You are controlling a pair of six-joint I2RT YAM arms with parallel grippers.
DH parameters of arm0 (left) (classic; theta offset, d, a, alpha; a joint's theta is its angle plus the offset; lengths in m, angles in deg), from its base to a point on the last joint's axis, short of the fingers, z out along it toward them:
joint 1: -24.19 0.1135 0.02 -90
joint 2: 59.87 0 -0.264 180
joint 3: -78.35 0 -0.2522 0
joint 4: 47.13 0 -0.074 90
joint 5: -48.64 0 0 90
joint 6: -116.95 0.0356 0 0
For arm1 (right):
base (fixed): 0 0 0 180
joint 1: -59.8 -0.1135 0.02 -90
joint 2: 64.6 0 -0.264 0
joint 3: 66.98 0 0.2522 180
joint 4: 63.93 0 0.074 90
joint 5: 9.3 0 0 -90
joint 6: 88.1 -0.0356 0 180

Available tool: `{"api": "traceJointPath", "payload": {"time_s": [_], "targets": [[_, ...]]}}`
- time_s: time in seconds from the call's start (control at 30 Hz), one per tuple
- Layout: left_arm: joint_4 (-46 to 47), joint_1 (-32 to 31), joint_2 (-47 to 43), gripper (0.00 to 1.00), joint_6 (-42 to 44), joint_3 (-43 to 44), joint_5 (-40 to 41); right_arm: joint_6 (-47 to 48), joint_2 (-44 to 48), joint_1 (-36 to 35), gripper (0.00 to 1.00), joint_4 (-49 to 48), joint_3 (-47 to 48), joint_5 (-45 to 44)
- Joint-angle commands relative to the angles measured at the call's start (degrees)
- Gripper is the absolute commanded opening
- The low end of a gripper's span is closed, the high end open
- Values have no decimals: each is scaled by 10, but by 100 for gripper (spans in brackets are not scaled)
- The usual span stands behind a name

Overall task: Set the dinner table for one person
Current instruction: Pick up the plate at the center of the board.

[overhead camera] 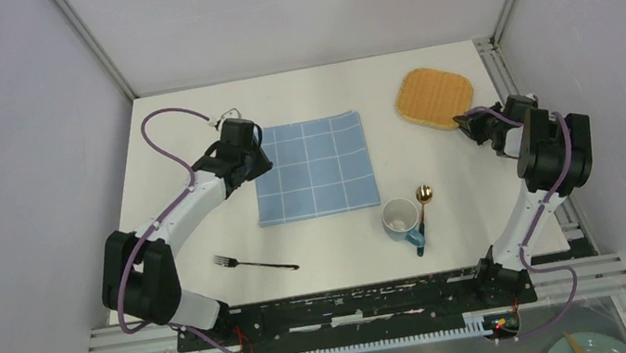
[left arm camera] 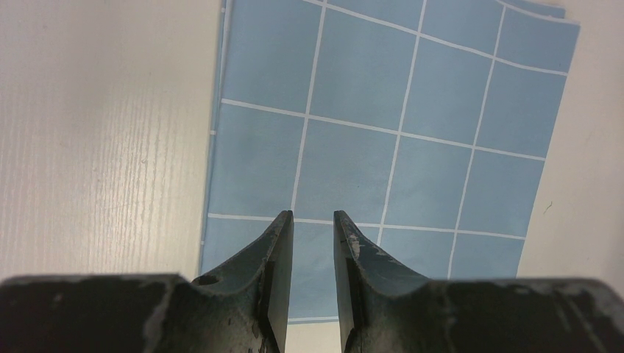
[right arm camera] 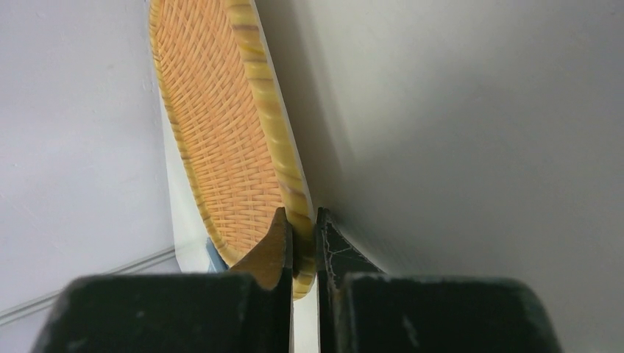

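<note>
The white dinner table [overhead camera: 191,138] carries a blue checked cloth [overhead camera: 313,167] lying flat in the middle. My left gripper [overhead camera: 259,150] hovers over the cloth's left edge; in the left wrist view the gripper [left arm camera: 313,215] stands narrowly open with only the cloth [left arm camera: 397,110] below the gap. A woven orange mat [overhead camera: 435,97] lies at the back right. My right gripper [overhead camera: 468,123] is at its near right edge. In the right wrist view the gripper [right arm camera: 301,213] is shut on the rim of the mat [right arm camera: 221,125], which looks tilted up off the table.
A white mug [overhead camera: 401,218] stands at the front, a gold spoon [overhead camera: 423,195] right beside it. A dark fork [overhead camera: 255,263] lies at the front left. Metal frame posts stand at the back corners. A pale green plate [overhead camera: 587,346] sits off the table at bottom right.
</note>
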Motion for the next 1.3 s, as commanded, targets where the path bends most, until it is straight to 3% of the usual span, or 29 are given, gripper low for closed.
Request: {"api": "traceJointPath", "payload": {"time_s": [0.0,0.73,1.27], "targets": [[18,-2,2,33,13,15,12,5,-23,-2,0,27,-5,9],[17,-8,13,33,12,28,9,-59,12,-3,0,-123,0,96],[18,-12,11,33,8,27,12,-46,36,-7,0,-74,12,92]]}}
